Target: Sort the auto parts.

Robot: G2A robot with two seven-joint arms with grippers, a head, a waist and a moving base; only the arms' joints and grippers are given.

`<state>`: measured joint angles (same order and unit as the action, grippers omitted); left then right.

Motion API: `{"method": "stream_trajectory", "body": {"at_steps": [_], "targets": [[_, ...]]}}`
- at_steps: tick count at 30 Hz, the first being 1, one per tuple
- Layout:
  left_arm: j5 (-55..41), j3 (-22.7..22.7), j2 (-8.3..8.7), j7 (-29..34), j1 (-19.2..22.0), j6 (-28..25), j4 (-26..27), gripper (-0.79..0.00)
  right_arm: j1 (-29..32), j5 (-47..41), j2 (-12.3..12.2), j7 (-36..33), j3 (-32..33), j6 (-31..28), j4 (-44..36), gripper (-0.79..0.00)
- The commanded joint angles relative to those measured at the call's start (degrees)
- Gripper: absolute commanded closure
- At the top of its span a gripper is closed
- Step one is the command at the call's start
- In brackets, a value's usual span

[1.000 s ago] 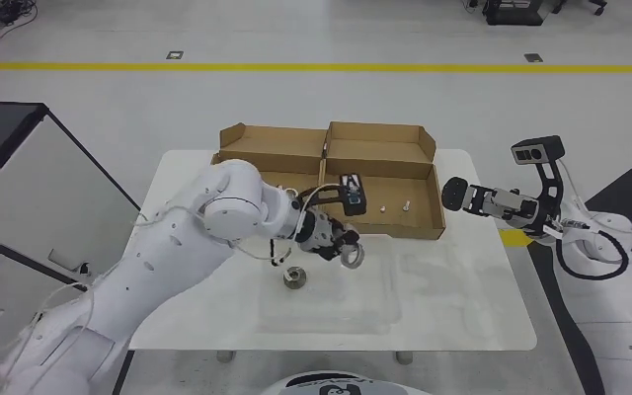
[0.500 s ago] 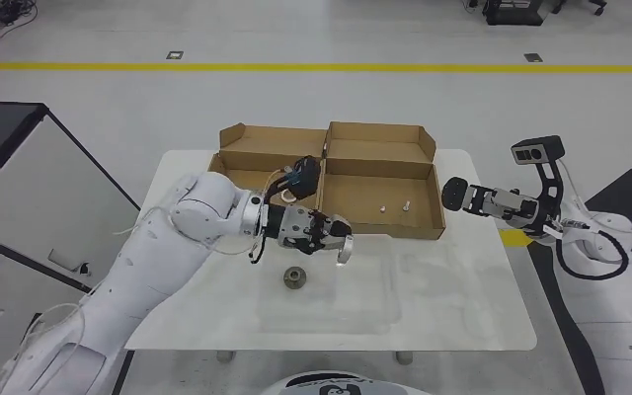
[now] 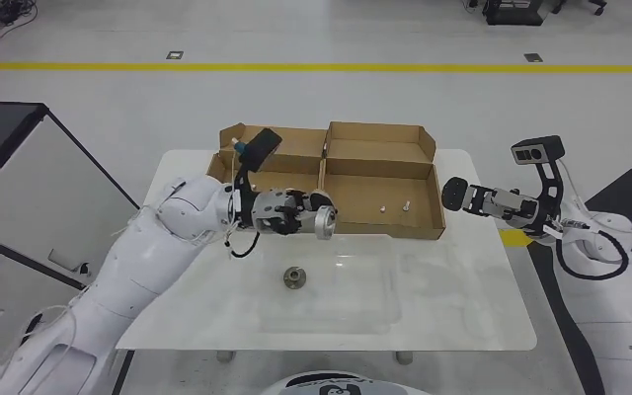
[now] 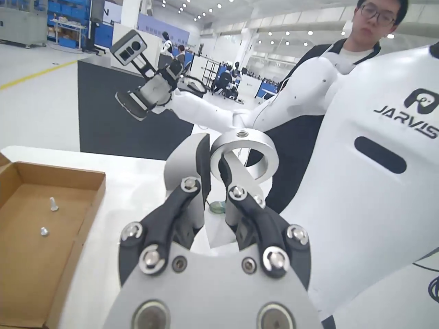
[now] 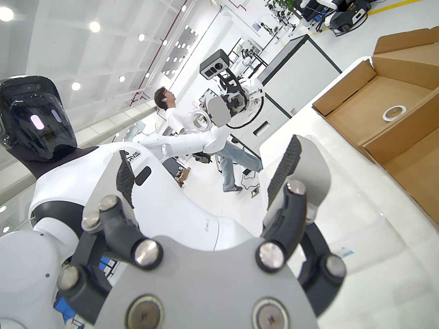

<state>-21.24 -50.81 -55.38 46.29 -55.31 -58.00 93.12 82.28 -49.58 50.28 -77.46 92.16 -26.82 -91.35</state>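
Over the cardboard box's (image 3: pixel 375 188) front edge, your left gripper (image 4: pixel 212 159) pinches a silver ring (image 4: pixel 253 137) in its fingers. Your right gripper (image 5: pixel 205 162) hangs beside the box, fingers apart; a round part (image 3: pixel 293 277) sits on the worktop (image 3: pixel 444 296).

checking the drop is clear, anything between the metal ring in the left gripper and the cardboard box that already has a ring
Nothing visible does. The left gripper holds the metal ring in the air beside that cardboard box; only the box's own front wall lies between, and the ring appears above it.
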Motion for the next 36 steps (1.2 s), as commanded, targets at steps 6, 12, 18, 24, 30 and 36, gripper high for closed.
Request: {"method": "stream_trajectory", "body": {"at_steps": [6,12,18,24,30,36], "targets": [[-6.0,-3.2,0.27,0.0,-2.5,0.0,4.4,0.000,0.0,0.0,0.0,0.0,0.0,0.0,0.0,-0.785],[-8.3,-6.0,0.02,0.0,-4.8,0.0,8.0,0.000,0.0,0.0,0.0,0.0,0.0,0.0,0.0,-0.785],[-12.8,-8.3,-0.30,0.0,-6.9,0.0,9.1,0.000,0.0,0.0,0.0,0.0,0.0,0.0,0.0,-0.785],[-15.8,-10.6,-0.90,0.0,-8.6,0.0,10.5,0.000,0.0,0.0,0.0,0.0,0.0,0.0,0.0,-0.785],[-17.1,-12.0,-1.31,0.0,-9.4,0.0,11.2,0.000,0.0,0.0,0.0,0.0,0.0,0.0,0.0,-0.785],[-17.1,-12.0,-1.31,0.0,-9.4,0.0,11.2,0.000,0.0,0.0,0.0,0.0,0.0,0.0,0.0,-0.785]]}}
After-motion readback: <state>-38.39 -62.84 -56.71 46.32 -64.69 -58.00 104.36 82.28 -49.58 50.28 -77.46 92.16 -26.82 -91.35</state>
